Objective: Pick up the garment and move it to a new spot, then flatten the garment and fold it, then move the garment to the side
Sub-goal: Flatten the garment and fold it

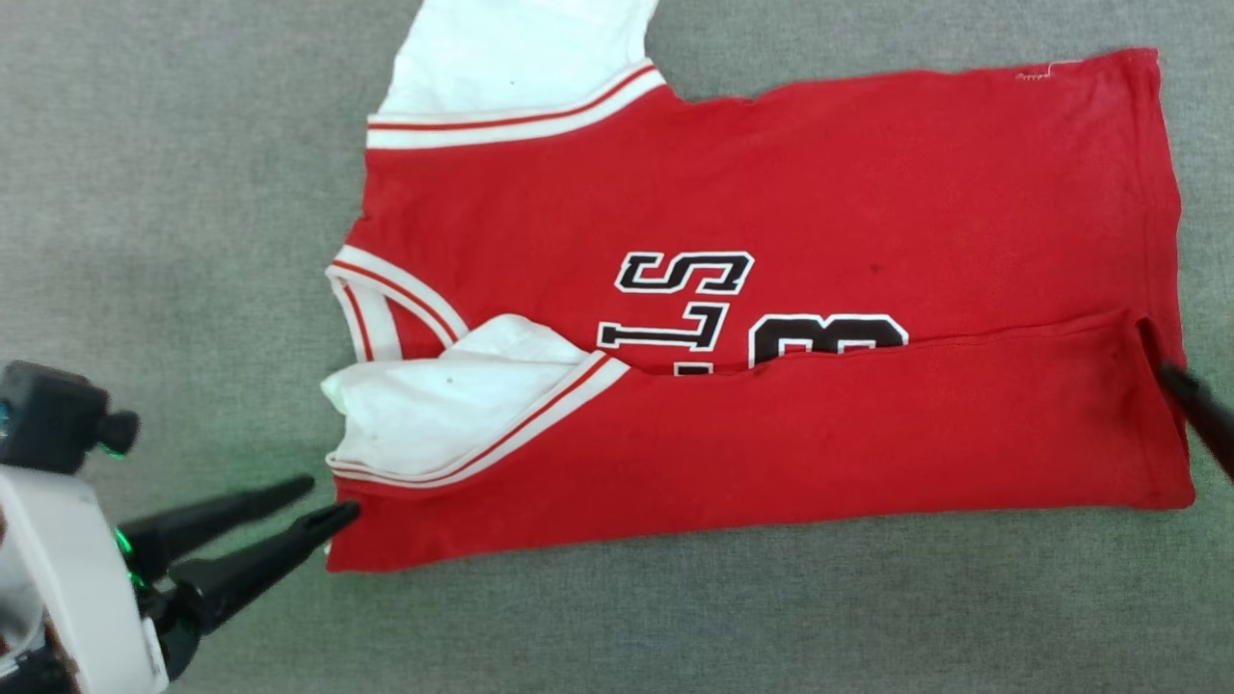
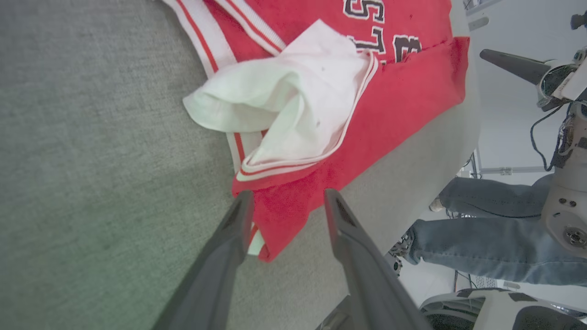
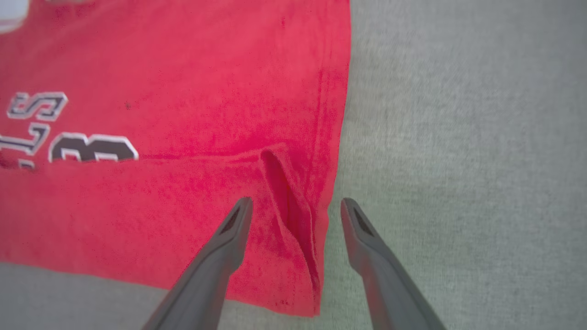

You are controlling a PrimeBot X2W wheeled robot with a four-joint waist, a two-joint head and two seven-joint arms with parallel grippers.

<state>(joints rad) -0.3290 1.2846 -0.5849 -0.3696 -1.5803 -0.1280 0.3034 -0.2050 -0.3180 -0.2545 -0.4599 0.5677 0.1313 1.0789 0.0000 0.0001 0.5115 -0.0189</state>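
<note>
The garment, a red jersey with white sleeves and black lettering, lies sideways and flat on the grey table. Its near long edge is folded over up to the lettering, with one white sleeve bunched on top. My left gripper is open, its fingers astride the garment's near-left corner. In the head view the left gripper sits low at that corner. My right gripper is open over the hem end, with a raised crease between its fingers. One right finger shows at the hem.
In the left wrist view the table's front edge runs close behind the garment. Beyond it are a person's legs in jeans and my right arm. Bare grey table lies to the left and right of the garment.
</note>
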